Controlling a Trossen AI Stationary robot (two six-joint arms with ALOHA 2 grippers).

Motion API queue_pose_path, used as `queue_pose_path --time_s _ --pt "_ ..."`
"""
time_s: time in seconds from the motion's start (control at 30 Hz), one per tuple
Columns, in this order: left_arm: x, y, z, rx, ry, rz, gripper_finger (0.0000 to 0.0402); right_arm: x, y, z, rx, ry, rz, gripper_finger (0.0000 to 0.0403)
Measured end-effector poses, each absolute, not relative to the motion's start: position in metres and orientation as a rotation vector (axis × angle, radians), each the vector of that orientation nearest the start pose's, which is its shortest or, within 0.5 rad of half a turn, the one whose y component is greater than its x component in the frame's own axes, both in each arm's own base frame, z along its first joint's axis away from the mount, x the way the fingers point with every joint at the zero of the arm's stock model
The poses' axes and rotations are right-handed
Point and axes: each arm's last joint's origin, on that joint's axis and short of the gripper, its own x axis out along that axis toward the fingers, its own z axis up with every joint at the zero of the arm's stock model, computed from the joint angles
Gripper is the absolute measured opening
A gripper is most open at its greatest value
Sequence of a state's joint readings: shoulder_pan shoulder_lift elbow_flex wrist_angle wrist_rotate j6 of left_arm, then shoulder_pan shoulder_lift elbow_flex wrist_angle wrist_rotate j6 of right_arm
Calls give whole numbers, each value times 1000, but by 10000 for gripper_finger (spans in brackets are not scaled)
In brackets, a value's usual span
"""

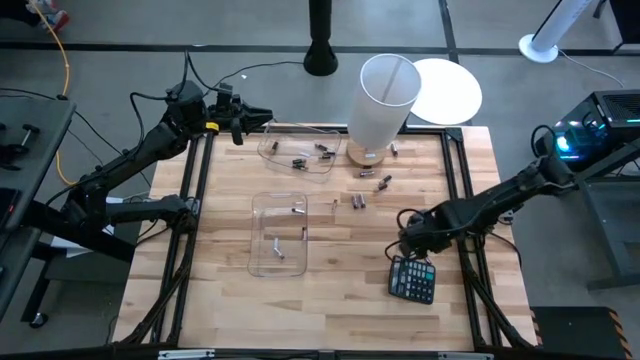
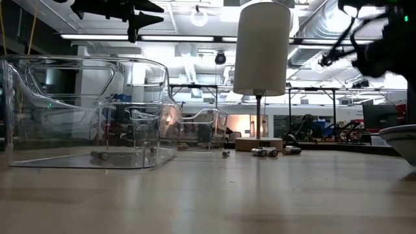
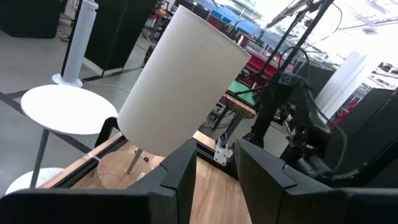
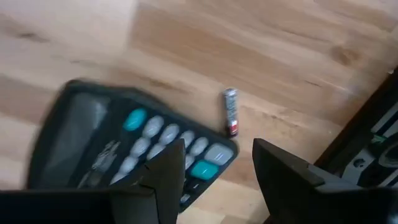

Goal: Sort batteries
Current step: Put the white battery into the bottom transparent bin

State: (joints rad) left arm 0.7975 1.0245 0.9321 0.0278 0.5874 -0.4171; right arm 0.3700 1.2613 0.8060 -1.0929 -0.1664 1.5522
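Several small batteries lie on the wooden table: loose ones [image 1: 358, 200] near the middle and others [image 1: 380, 179] by the lamp base. More rest in the far clear tray [image 1: 297, 152] and the near clear tray [image 1: 278, 232]. One silvery battery with a red end [image 4: 231, 112] lies flat beside the black calculator [image 4: 124, 149]. My right gripper [image 4: 217, 180] hangs open over that calculator's edge [image 1: 412, 277], pointing down and touching nothing. My left gripper [image 3: 217, 180] stands open and level, high over the table's far left part [image 1: 255, 120].
A lamp with a tall white shade [image 1: 385, 100] stands on a wooden base at the far middle. A round white side table [image 1: 450, 90] stands beyond the far edge. Bare wood lies along the near side of the table [image 1: 330, 310].
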Motion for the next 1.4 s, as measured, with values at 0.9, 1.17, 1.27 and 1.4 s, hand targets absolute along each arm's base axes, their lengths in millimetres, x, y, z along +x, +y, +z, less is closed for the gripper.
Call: queue_pose_path --time_s 0.9,1.17,1.27,1.4 --pt "168 150 360 -482 -2 241 106 145 62 126 1194 1474 -937 117" --pt "167 150 364 -454 -35 234 106 157 61 149 1091 1425 -966 16" --pt "166 148 370 -422 -73 216 106 178 60 175 1060 1289 -909 7" --pt "168 143 367 -457 -13 86 106 212 50 209 1058 1002 -805 6"
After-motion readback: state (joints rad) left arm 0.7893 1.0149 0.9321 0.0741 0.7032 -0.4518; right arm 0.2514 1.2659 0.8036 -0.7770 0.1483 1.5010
